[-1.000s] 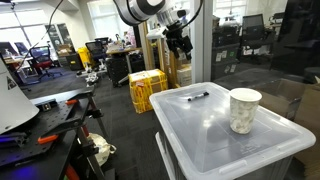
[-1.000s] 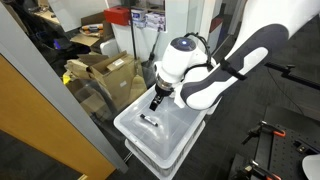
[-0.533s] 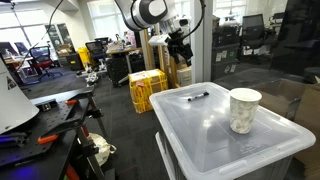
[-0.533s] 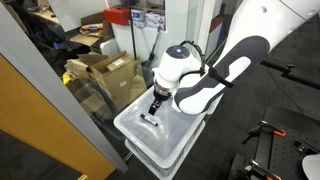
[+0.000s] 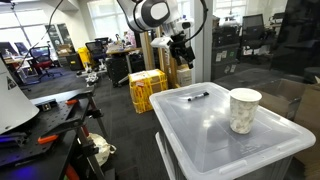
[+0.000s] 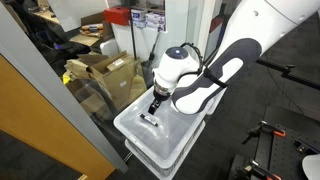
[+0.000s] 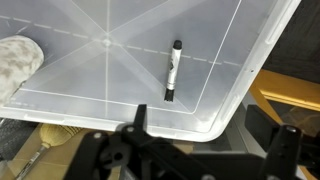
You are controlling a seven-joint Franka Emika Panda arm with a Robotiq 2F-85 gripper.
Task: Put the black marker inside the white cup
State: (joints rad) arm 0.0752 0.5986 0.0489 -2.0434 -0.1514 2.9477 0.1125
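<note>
The black marker (image 5: pixel 196 96) lies flat on the translucent lid of a plastic bin (image 5: pixel 205 135), near its far edge. The white cup (image 5: pixel 245 110) stands upright on the same lid, apart from the marker. My gripper (image 5: pixel 181 45) hangs in the air above and beyond the lid's far edge, open and empty. In the wrist view the marker (image 7: pixel 173 70) lies above my open fingers (image 7: pixel 213 130), and the cup (image 7: pixel 18 60) shows at the left edge. In an exterior view my gripper (image 6: pixel 155 103) is just above the marker (image 6: pixel 150 121); the cup is hidden there.
A yellow crate (image 5: pixel 147 88) stands on the floor beyond the bin. Cardboard boxes (image 6: pixel 108 72) sit beside the bin. A workbench with tools (image 5: pixel 40 125) is to one side, with office chairs behind it.
The arm has shifted slightly and the gripper has come a little lower toward the lid. Marker and cup have not moved.
</note>
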